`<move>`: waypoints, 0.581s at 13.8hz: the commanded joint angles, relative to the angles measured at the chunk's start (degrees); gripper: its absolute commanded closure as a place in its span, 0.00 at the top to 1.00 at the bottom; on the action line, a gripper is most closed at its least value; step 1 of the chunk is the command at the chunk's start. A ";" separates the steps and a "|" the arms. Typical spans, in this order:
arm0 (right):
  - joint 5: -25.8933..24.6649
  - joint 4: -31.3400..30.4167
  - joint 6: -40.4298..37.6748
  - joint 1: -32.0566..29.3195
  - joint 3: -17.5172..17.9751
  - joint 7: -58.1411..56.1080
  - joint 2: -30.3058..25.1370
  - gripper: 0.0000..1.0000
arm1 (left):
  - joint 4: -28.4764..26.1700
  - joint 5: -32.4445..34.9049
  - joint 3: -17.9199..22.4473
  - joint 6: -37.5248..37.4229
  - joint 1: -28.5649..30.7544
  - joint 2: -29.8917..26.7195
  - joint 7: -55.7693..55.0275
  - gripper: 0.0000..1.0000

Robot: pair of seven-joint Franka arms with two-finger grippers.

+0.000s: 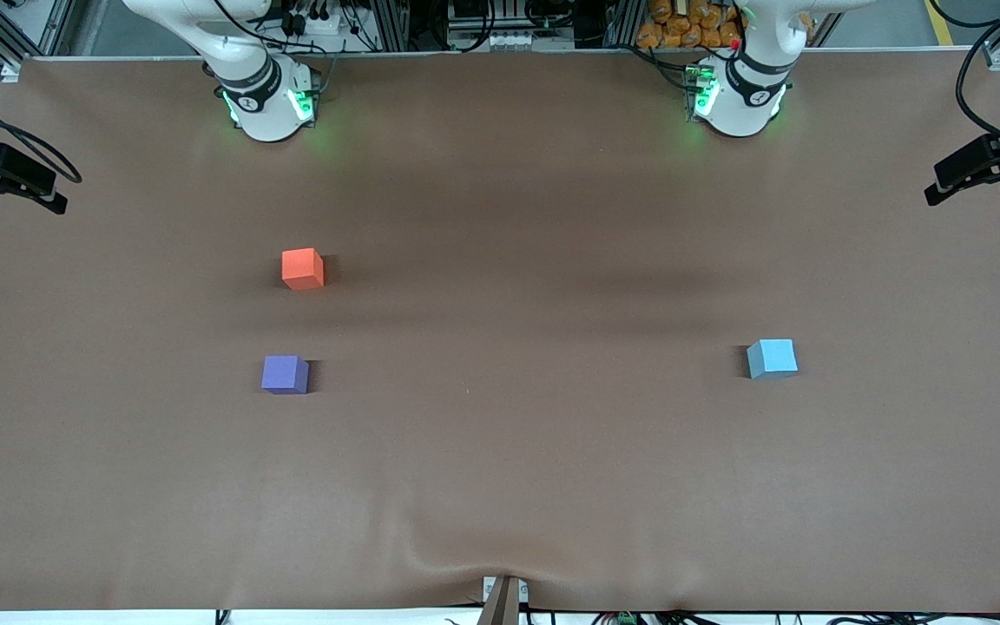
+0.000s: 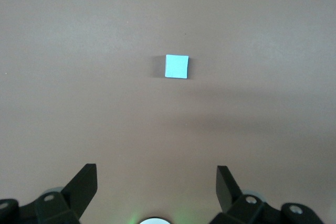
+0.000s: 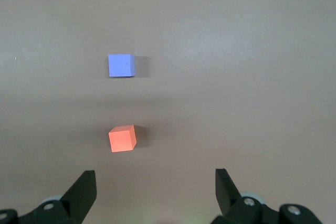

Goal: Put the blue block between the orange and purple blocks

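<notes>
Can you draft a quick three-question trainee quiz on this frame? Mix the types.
1. True or false: the blue block already sits between the orange block and the purple block.
2. Which block lies nearest the front camera? A) orange B) purple C) blue
3. Fill in: both the left gripper and the right gripper are ____ and hold nothing.

Key:
1. False. It lies alone toward the left arm's end of the table, apart from the other two.
2. B. Purple, slightly nearer than blue; orange is farthest.
3. open
</notes>
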 commanded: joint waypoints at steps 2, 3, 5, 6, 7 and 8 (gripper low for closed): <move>0.86 1.03 -0.71 -0.73 0.44 0.17 0.16 1.00 | -0.02 2.96 -0.55 -1.09 -0.12 -0.54 1.16 1.00; 0.86 1.03 -0.70 -0.73 0.35 0.17 0.16 1.00 | 0.76 4.97 -0.64 -1.18 -0.73 -0.19 1.25 1.00; 0.78 1.03 -0.71 -0.81 0.44 0.17 0.16 1.00 | 2.61 6.22 -0.90 -1.35 -2.83 1.74 1.25 1.00; 0.86 1.03 -0.70 -0.81 0.44 0.17 0.16 1.00 | 2.44 6.22 -0.99 -1.53 -2.93 1.92 1.08 1.00; 0.86 1.03 -0.70 -0.81 0.44 0.17 0.16 1.00 | 2.35 5.96 -1.08 -1.62 -2.84 1.84 1.25 1.00; 0.86 1.03 -0.70 -0.81 0.44 0.17 0.16 1.00 | 2.18 5.44 -1.16 -1.62 -2.76 1.75 1.42 1.00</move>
